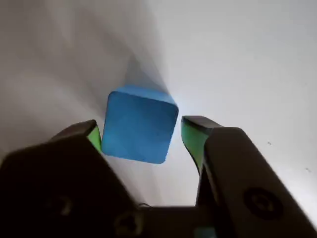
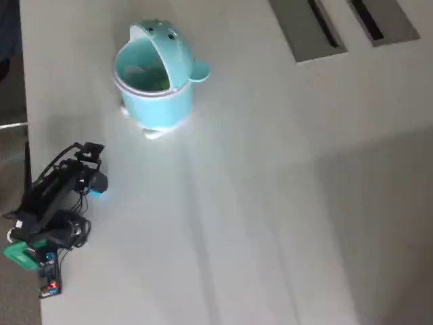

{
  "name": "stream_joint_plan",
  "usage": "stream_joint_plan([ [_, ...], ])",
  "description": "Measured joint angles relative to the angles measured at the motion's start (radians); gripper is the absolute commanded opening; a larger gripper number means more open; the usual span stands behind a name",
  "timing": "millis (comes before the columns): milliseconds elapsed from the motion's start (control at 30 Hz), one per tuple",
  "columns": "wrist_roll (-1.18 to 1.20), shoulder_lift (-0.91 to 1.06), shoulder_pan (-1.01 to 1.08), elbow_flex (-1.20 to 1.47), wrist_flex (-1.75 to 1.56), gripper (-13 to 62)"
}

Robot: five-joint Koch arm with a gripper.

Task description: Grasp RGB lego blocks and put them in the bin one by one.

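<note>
Blue and cube-shaped, the lego block (image 1: 139, 125) sits between the gripper (image 1: 141, 136) fingers in the wrist view; the green-lined left finger (image 1: 92, 135) meets its side, the right one (image 1: 194, 136) stands just clear, so the jaws are parted around it. Beneath lies a pale grey-white tabletop (image 2: 270, 203), with two dark slotted panels (image 2: 338, 27) at its far edge. From overhead, the black arm (image 2: 57, 196) folds low at the table's left edge, the block only a blue speck (image 2: 96, 192) by its tip. Only that view shows the teal whale bin (image 2: 154, 78), lid open, well apart from the arm.
</note>
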Motion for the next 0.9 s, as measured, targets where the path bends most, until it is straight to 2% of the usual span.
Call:
stream_joint_plan([
  [367,-0.002,0.002,0.002,0.003,-0.021,12.4],
  [500,-0.002,0.000,-0.002,0.003,-0.032,12.4],
  [567,-0.002,0.002,-0.020,-0.075,-0.040,12.5],
  [667,-0.003,-0.003,-0.078,-0.331,-0.040,12.5],
  [900,-0.011,-0.092,-0.095,-0.606,-0.129,12.5],
])
